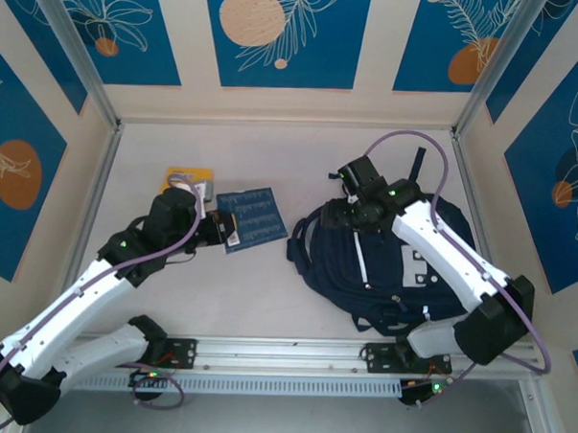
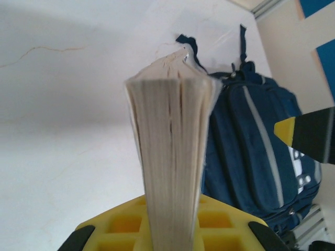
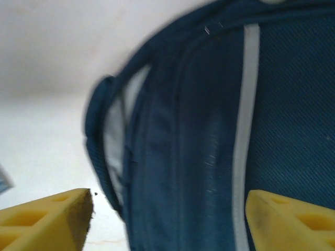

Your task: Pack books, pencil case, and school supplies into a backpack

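Gripping a dark navy book (image 1: 253,218) by its left edge, the left gripper (image 1: 223,229) was closed near the middle of the desk (image 1: 266,302), a yellow book (image 1: 188,179) just behind it. The right gripper (image 3: 168,204) stood wide open over the backpack (image 1: 392,279) on the desk's right half.

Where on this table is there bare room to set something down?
Free: the near-centre table between the left arm, the backpack and the front rail; also the far strip along the back wall. Crowded: the far left, where the yellow book and the navy book in the left gripper sit.
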You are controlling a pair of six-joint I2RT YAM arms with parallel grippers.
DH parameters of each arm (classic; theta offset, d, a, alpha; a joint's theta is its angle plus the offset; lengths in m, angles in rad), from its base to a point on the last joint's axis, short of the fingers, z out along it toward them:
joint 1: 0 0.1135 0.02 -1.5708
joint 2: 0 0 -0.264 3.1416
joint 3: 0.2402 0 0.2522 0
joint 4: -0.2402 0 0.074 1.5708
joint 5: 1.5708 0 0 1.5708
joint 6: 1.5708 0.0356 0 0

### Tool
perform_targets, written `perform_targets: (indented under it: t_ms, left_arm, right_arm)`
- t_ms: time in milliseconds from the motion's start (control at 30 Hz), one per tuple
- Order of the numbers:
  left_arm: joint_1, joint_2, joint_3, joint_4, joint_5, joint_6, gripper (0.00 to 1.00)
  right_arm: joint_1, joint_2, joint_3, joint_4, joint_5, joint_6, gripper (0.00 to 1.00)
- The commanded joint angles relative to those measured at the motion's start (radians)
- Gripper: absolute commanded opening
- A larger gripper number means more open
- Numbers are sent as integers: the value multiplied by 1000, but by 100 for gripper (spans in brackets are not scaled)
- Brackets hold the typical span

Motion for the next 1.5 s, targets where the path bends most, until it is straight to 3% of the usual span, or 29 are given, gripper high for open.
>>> perform_targets:
  t_ms: [0,100,233,533,800,967,1167,1467]
  left_arm:
    - [14,7,46,-3,30,65,0]
    - [17,22,50,0,40,80,0]
    - [25,40,50,12,56,82,0]
    - [35,64,30,40,84,72,0]
    - [44,70,22,43,105,67,0]
    - [48,71,19,46,107,64,0]
    - [52,74,14,47,108,60,0]
    - [55,76,14,48,111,52,0]
  right_arm:
    - [-46,22,35,-111,10,-72,82]
    - [-68,51,32,-107,-29,-72,91]
    - [-62,94,21,-101,-40,-68,91]
    - [-9,137,-3,-74,-15,-47,80]
    - [70,223,7,-104,138,-37,75]
    - [104,252,7,-120,223,-27,64]
    - [108,224,-6,-108,226,-14,52]
    - [96,156,-31,-91,171,-3,49]
